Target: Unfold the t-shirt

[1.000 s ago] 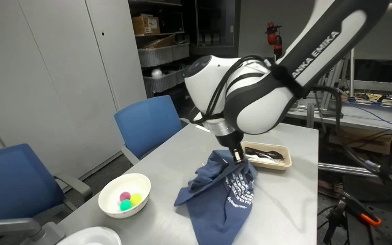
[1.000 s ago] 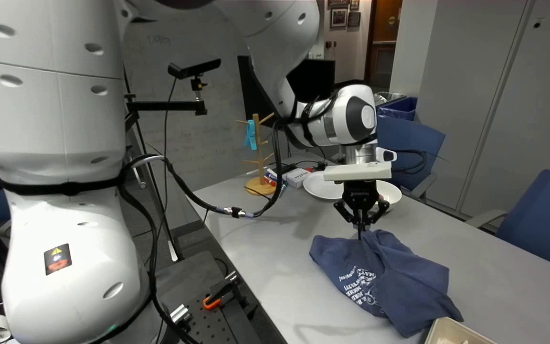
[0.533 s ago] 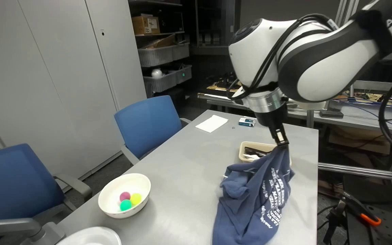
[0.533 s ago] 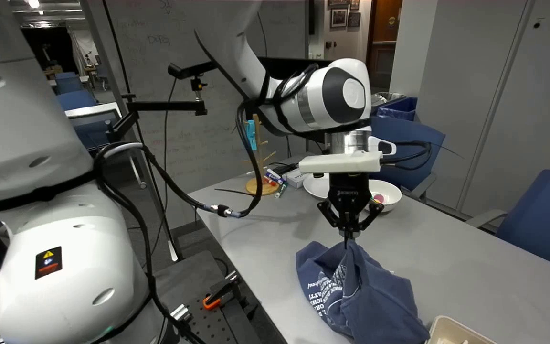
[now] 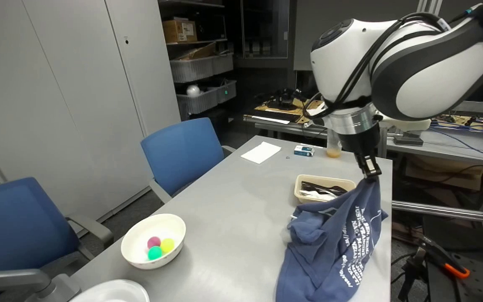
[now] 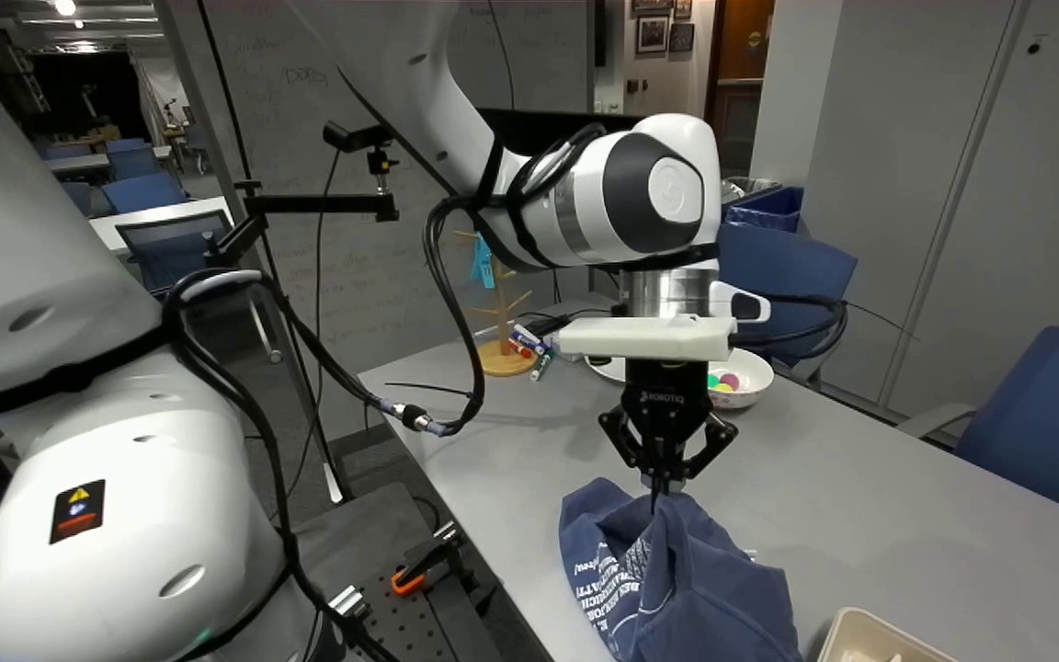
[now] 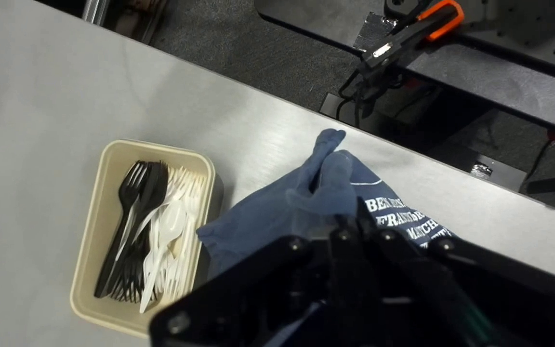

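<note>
hand (image 6: 659,494) pinches a peak of the blue t-shirt (image 5: 321,256), which droops in folds over the tabletop (image 5: 233,218) near a beige cutlery box (image 7: 97,217).

White arm (image 5: 442,88), black cables (image 5: 359,65); black 2-fingered claw (image 6: 659,496) marked ROBOTIQ.

Gripper (image 6: 659,494) downward, fingers (image 5: 371,167) together, beneath the bent arm (image 6: 433,106)

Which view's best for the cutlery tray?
Wrist view: it looks down on nearly all of the tray, with black and white cutlery clear inside. The exterior views show less: either the t-shirt covers a corner, or the picture's bottom edge cuts off most of the tray.
</note>
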Robot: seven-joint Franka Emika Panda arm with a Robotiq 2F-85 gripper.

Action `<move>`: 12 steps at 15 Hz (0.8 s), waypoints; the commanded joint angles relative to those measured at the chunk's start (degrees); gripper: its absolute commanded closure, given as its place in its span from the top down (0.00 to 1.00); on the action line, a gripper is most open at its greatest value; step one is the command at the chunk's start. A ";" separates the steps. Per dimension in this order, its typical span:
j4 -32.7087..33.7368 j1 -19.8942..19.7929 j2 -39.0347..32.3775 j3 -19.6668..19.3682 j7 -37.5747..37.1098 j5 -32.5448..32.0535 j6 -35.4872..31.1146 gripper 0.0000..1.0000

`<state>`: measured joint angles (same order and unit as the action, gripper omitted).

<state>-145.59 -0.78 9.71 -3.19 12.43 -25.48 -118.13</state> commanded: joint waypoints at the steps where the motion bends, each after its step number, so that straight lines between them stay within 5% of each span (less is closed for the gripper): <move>1: 3.11 1.18 2.79 1.89 1.37 1.91 1.02 0.01; 12: 20.73 3.47 14.97 10.68 -7.93 -1.61 -1.56 0.01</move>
<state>-128.78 2.73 23.00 6.06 7.58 -24.47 -118.31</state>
